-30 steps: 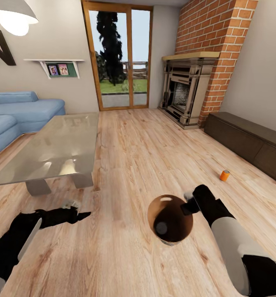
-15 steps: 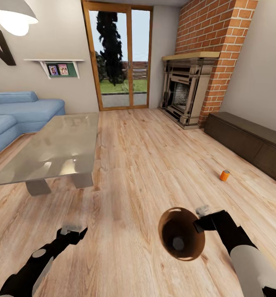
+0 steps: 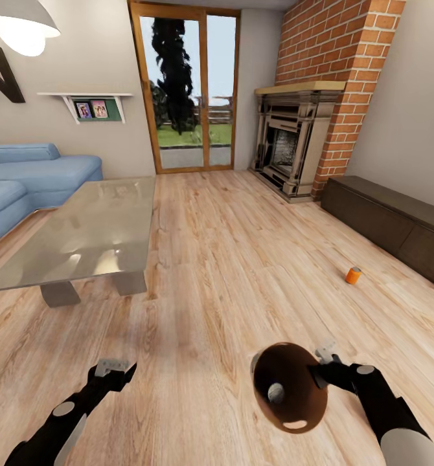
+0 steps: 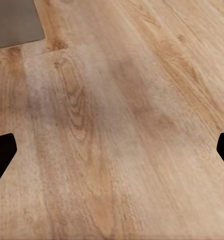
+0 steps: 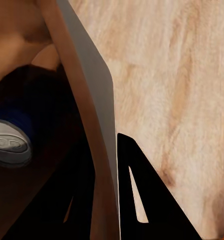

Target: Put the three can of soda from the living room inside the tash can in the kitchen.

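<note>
One can (image 3: 276, 392) lies inside the bin (image 3: 306, 371); another (image 3: 353, 276) stands on the floor (image 3: 217, 259) beyond.

Wall shelf (image 3: 87, 103), perhaps photos; pendant lamp (image 3: 19, 26).

Glossy glass coffee table (image 3: 94, 226), matt wood-plank floor (image 3: 230, 246), rough brick fireplace (image 3: 333, 58).

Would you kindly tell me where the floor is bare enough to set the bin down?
Bare planks run between the glass coffee table and the orange can, ahead of the bin. It is tighter by the dark cabinet.
</note>
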Tool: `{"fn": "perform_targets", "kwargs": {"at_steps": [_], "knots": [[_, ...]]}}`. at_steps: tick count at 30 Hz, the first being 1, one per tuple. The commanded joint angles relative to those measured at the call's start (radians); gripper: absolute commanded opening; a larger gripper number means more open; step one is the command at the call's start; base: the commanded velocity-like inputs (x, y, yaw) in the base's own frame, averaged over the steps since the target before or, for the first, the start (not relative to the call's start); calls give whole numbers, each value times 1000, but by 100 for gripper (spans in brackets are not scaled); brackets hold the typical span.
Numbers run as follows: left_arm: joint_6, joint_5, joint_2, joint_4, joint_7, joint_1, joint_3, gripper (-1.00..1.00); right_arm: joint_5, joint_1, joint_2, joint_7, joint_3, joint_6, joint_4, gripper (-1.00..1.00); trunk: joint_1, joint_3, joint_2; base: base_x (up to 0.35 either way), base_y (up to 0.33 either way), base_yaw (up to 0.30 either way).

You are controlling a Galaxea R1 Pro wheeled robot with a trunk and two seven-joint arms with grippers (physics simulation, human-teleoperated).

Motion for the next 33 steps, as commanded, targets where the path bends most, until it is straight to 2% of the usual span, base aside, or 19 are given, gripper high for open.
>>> {"fn": "perform_targets", "kwargs": {"at_steps": [1, 2, 6, 9, 11, 16, 33], "knots": [[0, 0, 0, 0, 0, 0, 0, 100, -12, 6, 0, 18, -21, -15, -1, -100, 0, 0, 0, 0, 0, 0], [0, 0, 0, 1, 0, 1, 0, 100, -13, 15, -1, 43, -56, -44, -1, -100, 0, 0, 0, 0, 0, 0], [-1, 2, 0, 1, 1, 4, 0, 100, -13, 28, -6, 95, -110, -90, -1, -100, 0, 0, 0, 0, 0, 0], [0, 2, -1, 1, 1, 4, 0, 100, -13, 38, -14, 102, -126, -101, -1, -100, 0, 0, 0, 0, 0, 0], [0, 2, -2, 1, 0, 5, -1, 100, -14, 44, -18, 103, -162, -106, -1, -100, 0, 0, 0, 0, 0, 0], [0, 3, -3, 1, -1, 5, -1, 100, -14, 48, -20, 105, -219, -108, -1, -100, 0, 0, 0, 0, 0, 0], [0, -3, -3, 1, 1, 5, -2, 100, -15, 49, -21, 102, -233, -109, -1, -100, 0, 0, 0, 0, -33, 0]]}}
